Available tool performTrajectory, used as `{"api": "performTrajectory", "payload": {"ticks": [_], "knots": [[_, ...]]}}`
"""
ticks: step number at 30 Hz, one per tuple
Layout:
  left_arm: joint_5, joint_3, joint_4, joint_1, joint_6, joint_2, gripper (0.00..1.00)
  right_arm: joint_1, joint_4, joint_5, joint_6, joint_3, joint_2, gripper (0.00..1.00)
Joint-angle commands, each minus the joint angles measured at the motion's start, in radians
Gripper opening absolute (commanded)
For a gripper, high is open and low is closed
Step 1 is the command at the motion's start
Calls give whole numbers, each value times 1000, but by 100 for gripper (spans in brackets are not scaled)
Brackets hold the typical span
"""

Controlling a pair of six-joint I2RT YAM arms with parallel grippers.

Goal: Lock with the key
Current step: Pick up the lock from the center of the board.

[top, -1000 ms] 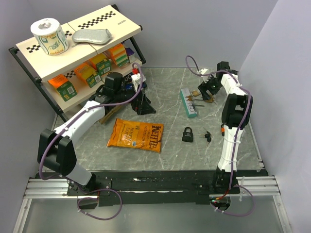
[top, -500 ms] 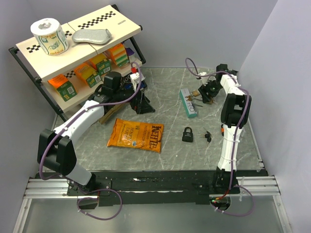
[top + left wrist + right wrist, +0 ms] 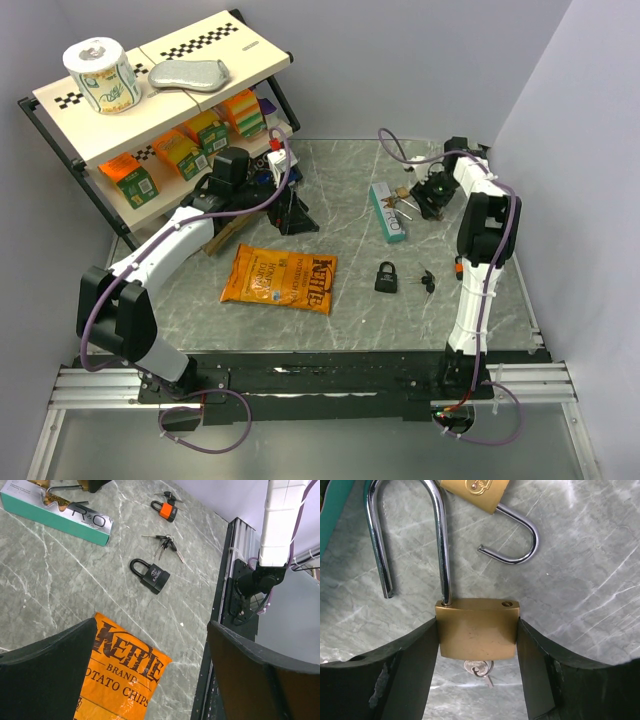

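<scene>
Right wrist view: right hand [image 3: 477, 642] has closed in over the last second, now pinching the brass padlock [image 3: 476, 627] just beside the teal box [image 3: 388, 212], shackle [image 3: 410, 530] open, key [image 3: 479, 669] seated, so locking looks next.

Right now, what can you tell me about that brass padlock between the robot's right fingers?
The brass padlock lies flat on the grey marbled table. Its body is a plain yellow-metal block; its long shiny steel shackle is open, one leg seated, the other swung free, leaving an empty hole on top. A key sticks in the bottom. The right gripper pinches the body, a finger against each side.
</scene>
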Motion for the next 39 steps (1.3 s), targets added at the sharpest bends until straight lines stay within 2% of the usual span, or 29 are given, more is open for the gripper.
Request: {"api": "performTrajectory", "payload": {"ticks": [1,9,13,16,20,23,24,26,27,29,30,33,39], "knots": [[28,8,43,5,-9,-48,96,-9,-95,71,-33,-60,-64,66],[32,2,52,5,-21,-51,96,-17,-66,54,-38,-222,-159,66],[28,0,57,5,-29,-53,96,-26,-35,57,-32,-287,-188,89],[32,0,57,5,-35,-53,96,-26,-48,46,-30,-282,-179,88],[27,0,63,5,-42,-51,96,-31,-55,38,-25,-249,-152,77],[25,-1,63,5,-47,-50,96,-31,-49,46,-15,-226,-144,60],[22,-1,65,5,-50,-51,96,-32,-40,52,-9,-224,-145,50],[6,-3,66,5,-55,-51,96,-40,-45,48,5,-207,-148,43],[-4,-4,68,6,-64,-53,96,-49,-58,40,13,-196,-150,36],[-21,-3,63,5,-64,-51,96,-75,-77,20,36,-163,-158,27],[-22,-3,59,5,-55,-51,96,-83,-83,15,40,-157,-165,16],[-27,2,52,5,-38,-42,96,-109,-77,-11,45,-160,-213,2],[-19,34,26,6,-4,-21,96,-130,-72,-90,65,-176,-299,0]]}}
